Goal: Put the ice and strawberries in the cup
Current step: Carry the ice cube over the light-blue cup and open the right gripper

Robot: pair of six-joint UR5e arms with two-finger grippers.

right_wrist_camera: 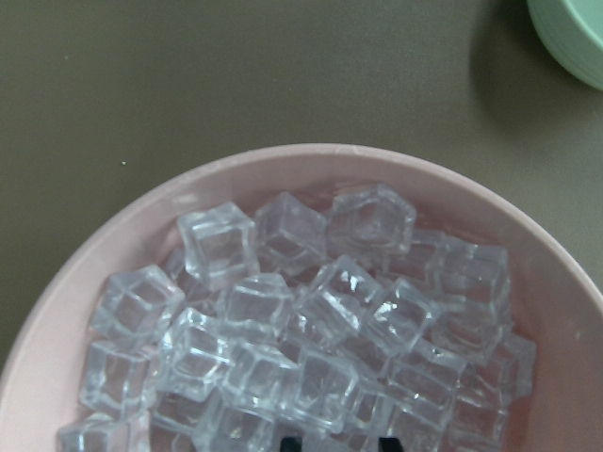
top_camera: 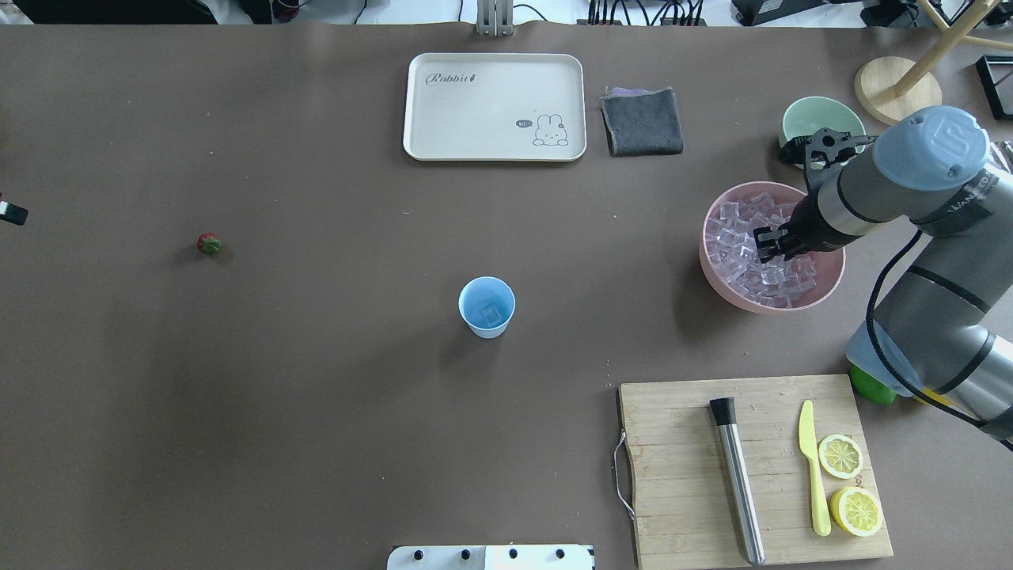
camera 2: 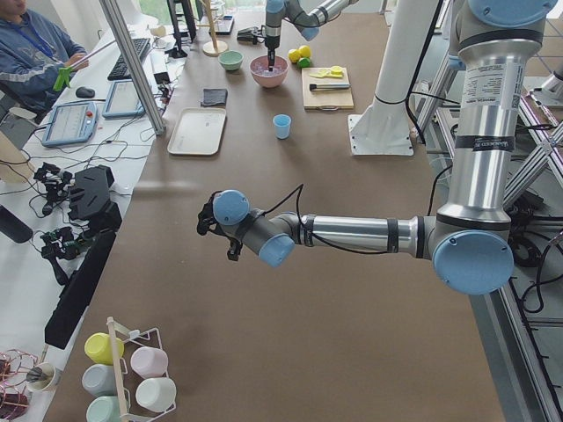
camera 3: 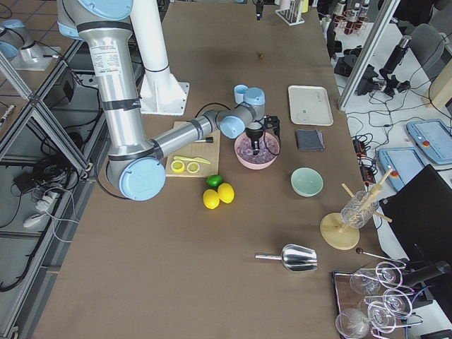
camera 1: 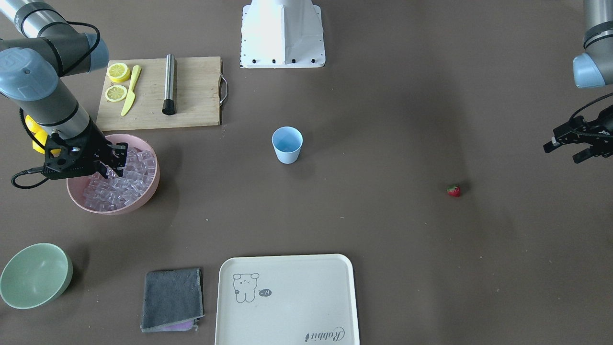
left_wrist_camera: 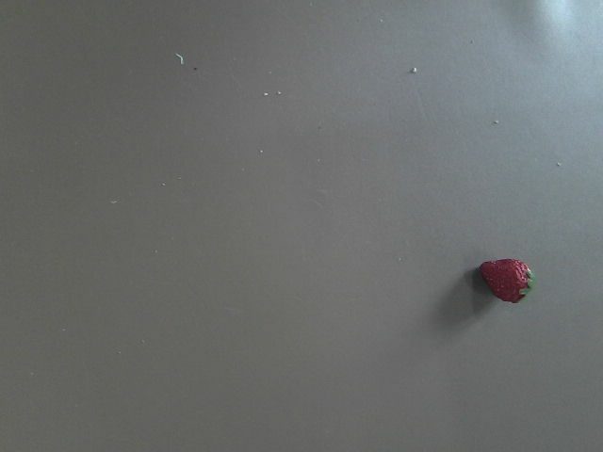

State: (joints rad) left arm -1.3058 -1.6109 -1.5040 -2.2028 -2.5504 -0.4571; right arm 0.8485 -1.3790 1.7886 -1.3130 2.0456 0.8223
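The light blue cup (camera 1: 287, 144) (top_camera: 487, 306) stands upright near the table's middle, with a faint square glassy shape in its bottom. The ice (camera 1: 129, 184) (right_wrist_camera: 320, 301) fills a pink bowl (top_camera: 712, 273). My right gripper (top_camera: 772, 247) (camera 1: 117, 170) reaches down into that pile, its two fingertips (right_wrist_camera: 386, 443) closed on a cube. The strawberry (camera 1: 453, 190) (top_camera: 209, 243) (left_wrist_camera: 506, 280) lies alone on the table, far from the cup. My left gripper (camera 1: 565, 151) hovers open beyond the strawberry, holding nothing.
A wooden board (top_camera: 681, 475) carries two lemon slices (top_camera: 840, 456), a yellow knife (top_camera: 812, 467) and a metal cylinder (top_camera: 737, 479). A pale green bowl (top_camera: 815, 119), a grey cloth (top_camera: 642, 120) and a cream tray (top_camera: 475, 111) sit along the far side. The robot base (camera 1: 282, 33) is between the arms.
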